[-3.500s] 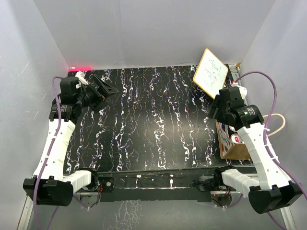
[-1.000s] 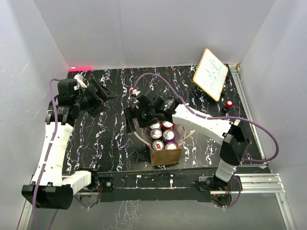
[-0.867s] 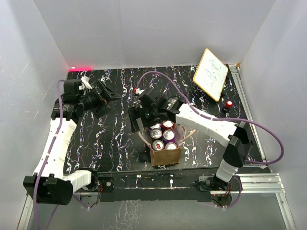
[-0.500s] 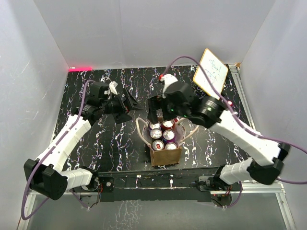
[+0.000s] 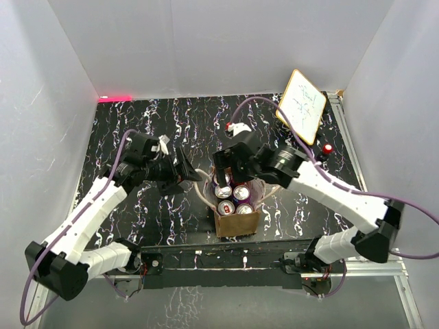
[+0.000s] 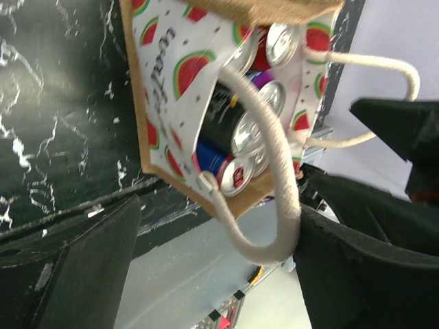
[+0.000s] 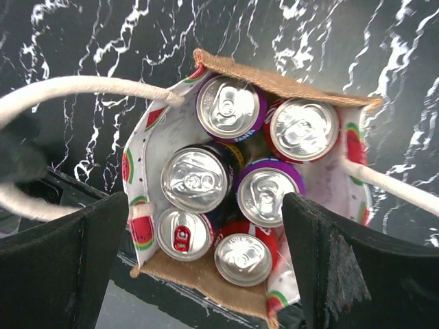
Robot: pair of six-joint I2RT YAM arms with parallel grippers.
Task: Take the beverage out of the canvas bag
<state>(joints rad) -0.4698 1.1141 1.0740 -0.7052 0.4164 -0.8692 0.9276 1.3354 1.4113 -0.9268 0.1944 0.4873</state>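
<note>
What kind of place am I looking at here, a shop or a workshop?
Probably a robot test booth: plain white walls box in a black marbled table, two robot arms are bolted at its near edge, and a small whiteboard leans in the far right corner.

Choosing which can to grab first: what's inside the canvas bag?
Six upright cans, silver tops showing, sit inside the canvas bag against its watermelon-print lining. Their labels are mostly hidden, and the bag floor beneath them is covered.
</note>
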